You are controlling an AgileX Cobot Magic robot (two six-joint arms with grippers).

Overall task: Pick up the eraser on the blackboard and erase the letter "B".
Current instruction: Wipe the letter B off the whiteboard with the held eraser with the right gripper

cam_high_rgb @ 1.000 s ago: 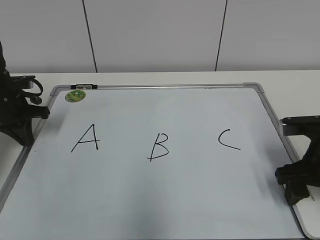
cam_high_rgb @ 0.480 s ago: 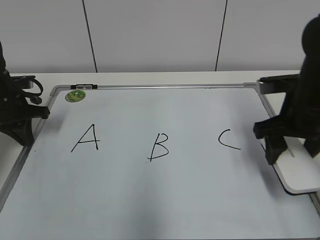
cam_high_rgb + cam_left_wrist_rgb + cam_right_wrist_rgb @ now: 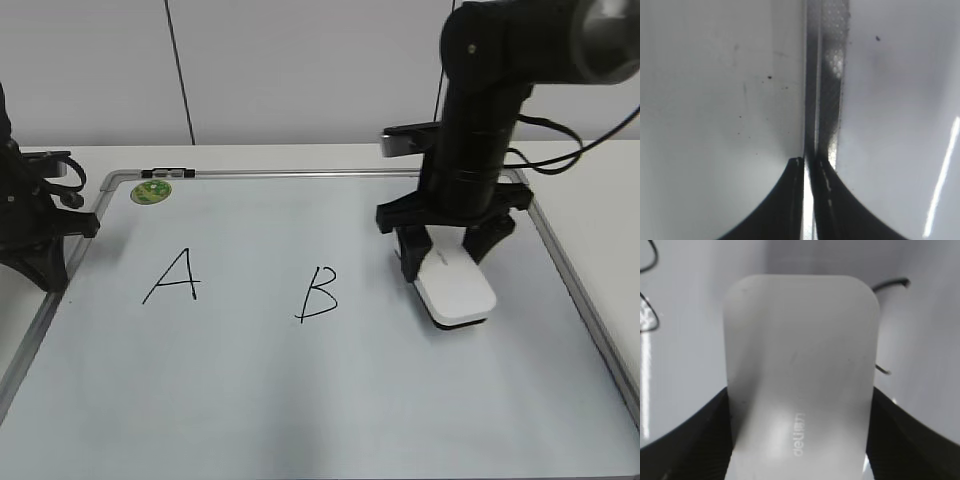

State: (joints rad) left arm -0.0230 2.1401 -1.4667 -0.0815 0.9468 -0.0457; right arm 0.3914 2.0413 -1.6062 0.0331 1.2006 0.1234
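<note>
The right gripper (image 3: 447,250) is clamped on the eraser (image 3: 456,287), one dark finger pressed against each long side of the white block, and the right wrist view shows the same grip from above with small grey lettering near the gripper end of the eraser's top (image 3: 799,370). The eraser sits low over the blackboard (image 3: 300,400), in its right half, with its free end pointing toward the near right; whether its underside touches the surface I cannot tell. The letter "B" (image 3: 318,293) stands in full black strokes to the left of the eraser, apart from it, and the "A" (image 3: 173,277) is further left again. Curved black marker strokes show at the edges of the right wrist view, partly hidden by the eraser. A round green sticker (image 3: 151,190) marks the far left corner of the board. Over at the left edge, the left gripper (image 3: 807,167) has its fingers together, poised right above the board's silver frame (image 3: 827,100).
</note>
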